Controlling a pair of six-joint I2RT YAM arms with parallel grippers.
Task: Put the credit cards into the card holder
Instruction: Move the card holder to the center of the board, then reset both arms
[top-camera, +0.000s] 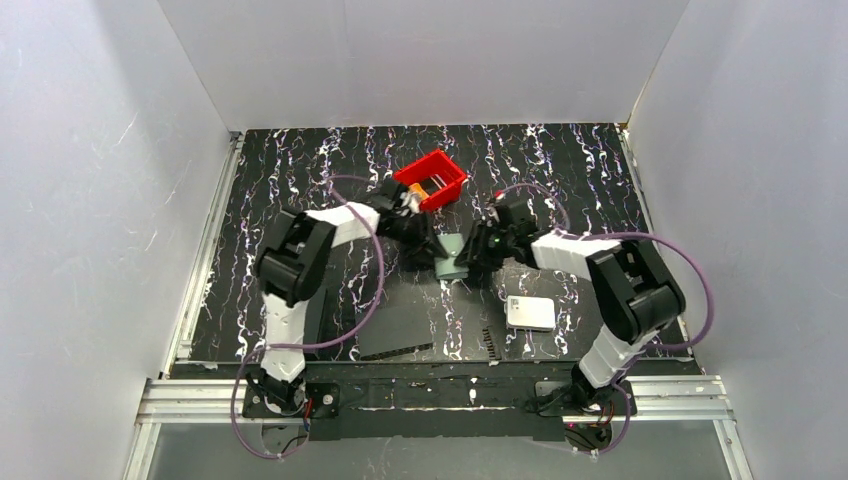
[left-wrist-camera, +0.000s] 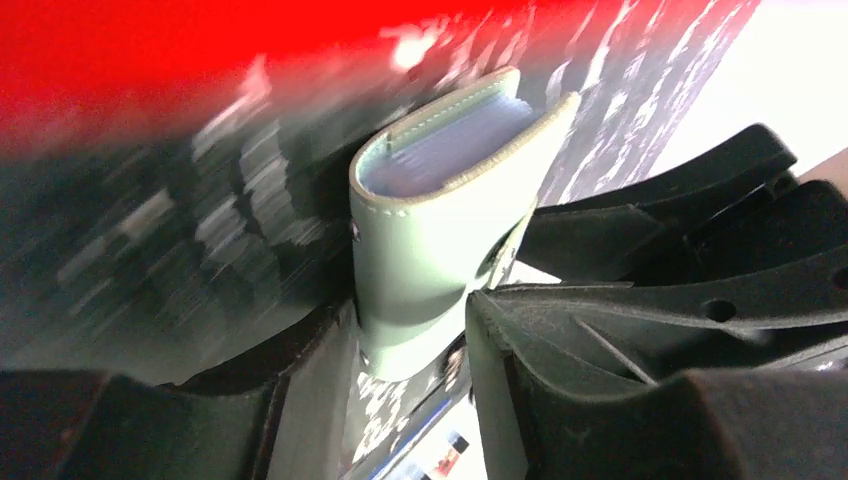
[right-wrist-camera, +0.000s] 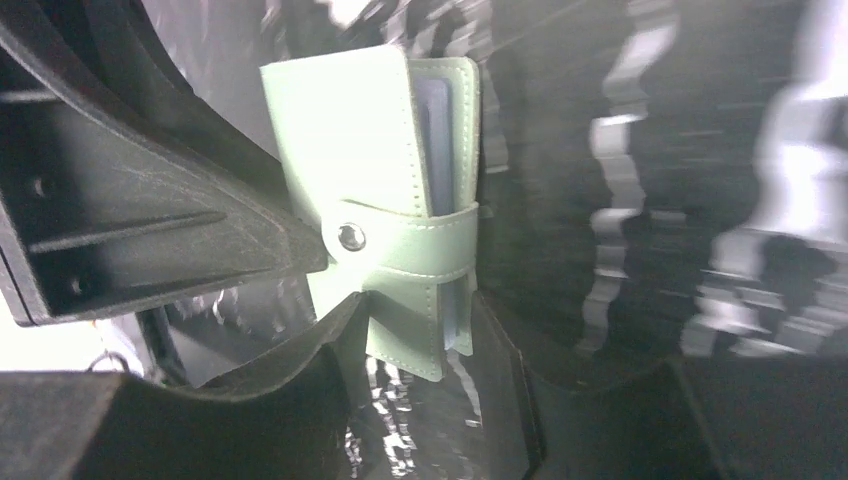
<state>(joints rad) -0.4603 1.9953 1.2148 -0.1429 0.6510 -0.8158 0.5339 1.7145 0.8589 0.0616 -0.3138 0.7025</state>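
The card holder (top-camera: 452, 255) is just on the near side of the red bin (top-camera: 420, 165), between the two arms. Both of them have hold of it. The left pincer (left-wrist-camera: 410, 310) is closed narrowly on its lower end, and the right pincer (right-wrist-camera: 415, 330) pinches the end below the strap (right-wrist-camera: 420, 245). The strap is still snapped shut across the fold, so the holder has not been opened. Pale pockets show at its edge, but whether any of them holds a card cannot be told. The credit cards (top-camera: 425, 188) show as an orange patch inside the red bin, and none is in either pincer. By this showing the task is at an early stage. The holder must be unfastened and spread, and then each card fetched from the red bin and slid into a pocket.
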